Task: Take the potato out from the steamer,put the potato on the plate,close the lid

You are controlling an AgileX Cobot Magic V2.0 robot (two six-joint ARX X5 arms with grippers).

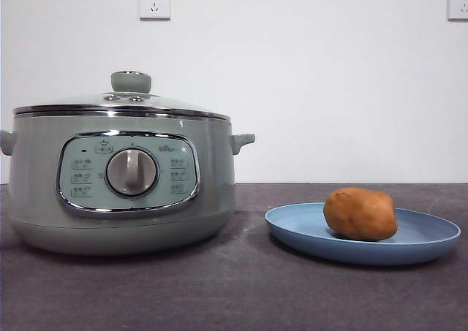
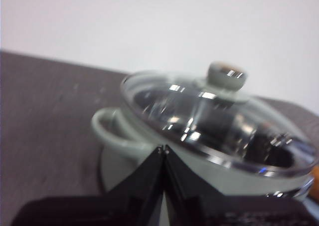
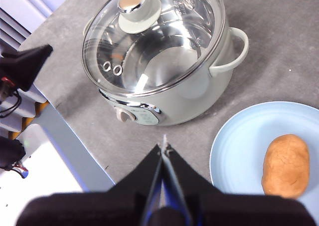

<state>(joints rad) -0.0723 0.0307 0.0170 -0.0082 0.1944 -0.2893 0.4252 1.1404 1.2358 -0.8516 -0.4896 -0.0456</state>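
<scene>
The sage-green steamer (image 1: 121, 181) stands at the left with its glass lid (image 1: 121, 104) seated on the rim, green knob (image 1: 131, 81) on top. The orange-brown potato (image 1: 360, 214) lies on the blue plate (image 1: 431, 236) at the right. In the left wrist view my left gripper (image 2: 164, 148) is shut and empty, beside the steamer (image 2: 149, 151) near its side handle, below the lid (image 2: 219, 121). In the right wrist view my right gripper (image 3: 164, 147) is shut and empty, high above the table between the steamer (image 3: 199, 91) and the plate (image 3: 239, 146) with the potato (image 3: 285, 165).
The dark grey table (image 1: 234, 294) runs to a white wall with two sockets (image 1: 154, 2). In the right wrist view the table's edge and the robot's base (image 3: 30, 151) lie to the left of the steamer, with the other arm's black tip (image 3: 30, 61) there.
</scene>
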